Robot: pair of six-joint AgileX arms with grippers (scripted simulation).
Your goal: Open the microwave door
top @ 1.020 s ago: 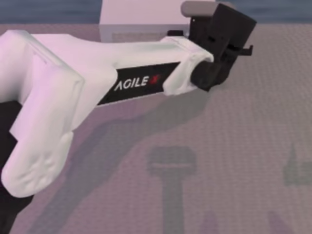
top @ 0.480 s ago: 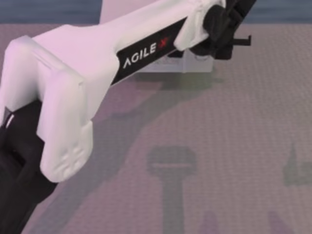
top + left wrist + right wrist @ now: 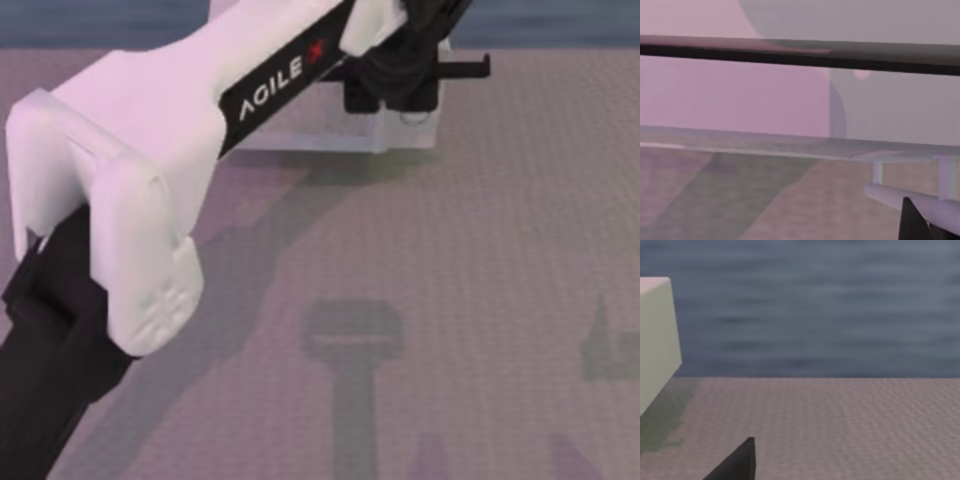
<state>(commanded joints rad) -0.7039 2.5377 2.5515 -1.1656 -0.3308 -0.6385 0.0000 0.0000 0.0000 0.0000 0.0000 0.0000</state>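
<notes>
Left tool [image 3: 400, 75] at microwave door [image 3: 330, 135], microwave [image 3: 415, 125] behind

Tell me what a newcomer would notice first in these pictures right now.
The big white left arm sweeps from the table's left edge to its far edge, where its black left gripper sits against the microwave. Bare table fills the rest, crossed by arm shadows. The right arm is out of the top view.

A: Legible markings, top view?
B: One entry: "AGILE" in white capitals, followed by a red X-shaped mark, on the black strip [image 3: 275, 78] along the white left arm [image 3: 170, 140].
A: Wrist views?
B: Nothing readable in either. No numbers, labels or signs elsewhere.
</notes>
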